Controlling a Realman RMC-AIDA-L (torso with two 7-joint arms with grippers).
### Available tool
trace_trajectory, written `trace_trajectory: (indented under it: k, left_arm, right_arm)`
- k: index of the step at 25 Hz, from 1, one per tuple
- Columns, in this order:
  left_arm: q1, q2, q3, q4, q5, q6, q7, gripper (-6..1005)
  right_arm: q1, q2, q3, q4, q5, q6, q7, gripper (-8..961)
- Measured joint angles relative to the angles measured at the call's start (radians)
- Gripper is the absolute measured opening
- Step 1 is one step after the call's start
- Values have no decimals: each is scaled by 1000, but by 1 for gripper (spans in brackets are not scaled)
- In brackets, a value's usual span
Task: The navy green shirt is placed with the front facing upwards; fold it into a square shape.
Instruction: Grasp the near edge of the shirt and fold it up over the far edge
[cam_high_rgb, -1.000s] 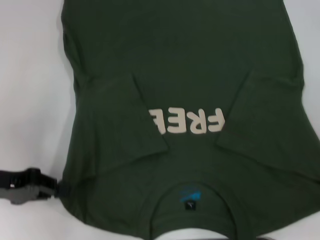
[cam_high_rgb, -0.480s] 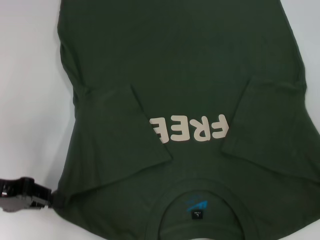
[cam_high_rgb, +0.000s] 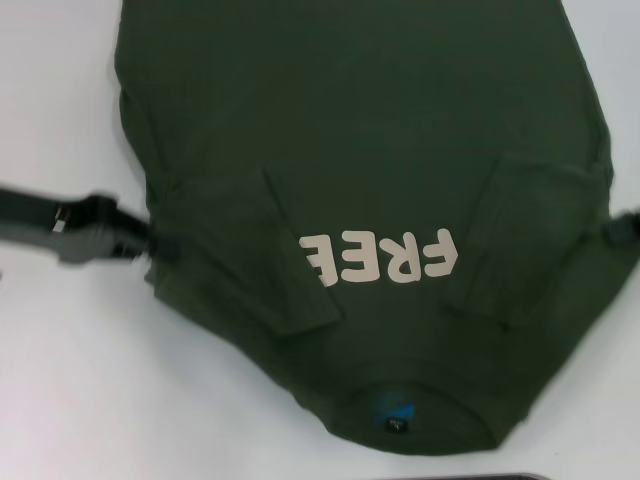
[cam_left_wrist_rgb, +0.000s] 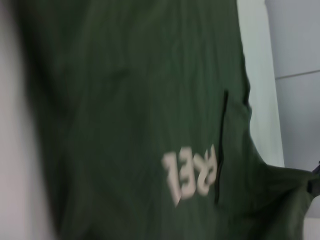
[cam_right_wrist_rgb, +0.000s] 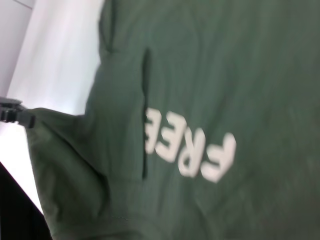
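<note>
While each tool, left (cam_high_rgb: 150, 243) at nine o'clock and right (cam_high_rgb: 612, 228) at three, pinches a side of the dark olive-green cotton T-shirt (cam_high_rgb: 380, 150) spread on the white counter (cam_high_rgb: 70, 380), uneven pulling could skew the fold.

Plain white table (cam_high_rgb: 70, 350), smooth top, nothing fancy. The only thing lying on it is the navy green shirt (cam_high_rgb: 350, 140), chest side up with cream FREE lettering (cam_high_rgb: 380, 257) showing. Both sleeves are folded in over the body. It covers most of the surface, bare white showing down both sides and along the near edge by the collar.
</note>
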Motion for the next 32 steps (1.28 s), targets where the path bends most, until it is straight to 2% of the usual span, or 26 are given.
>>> trace_trajectory:
  k: [1, 5, 8, 11, 16, 21, 26, 32]
  left_arm:
    - [-48, 3, 5, 6, 2, -31, -16, 35]
    - [-132, 14, 18, 10, 6, -124, -58, 34]
    - [-177, 17, 55, 12, 7, -235, -100, 35]
    - [-209, 13, 92, 12, 7, -368, -137, 36]
    - [-228, -18, 114, 13, 7, -559, -157, 35]
    - [-232, -43, 203, 16, 8, -735, -200, 34]
    - [-236, -48, 260, 14, 17, -816, -247, 36]
    - [-249, -56, 282, 10, 30, -876, -266, 35]
  right_arm:
    - [28, 0, -4, 0, -2, 10, 6, 24]
    - [112, -17, -17, -3, -2, 70, 44, 24]
    - [157, -32, -21, -3, 2, 144, 79, 24]
    - [183, -34, -22, -8, 5, 206, 108, 24]
    - [182, -26, -19, -18, 29, 294, 122, 25]
    - [167, -13, -19, -18, 81, 398, 130, 25]
    - [164, 12, -28, -19, 114, 500, 129, 24]
    - [181, 35, -68, -18, 120, 574, 128, 24]
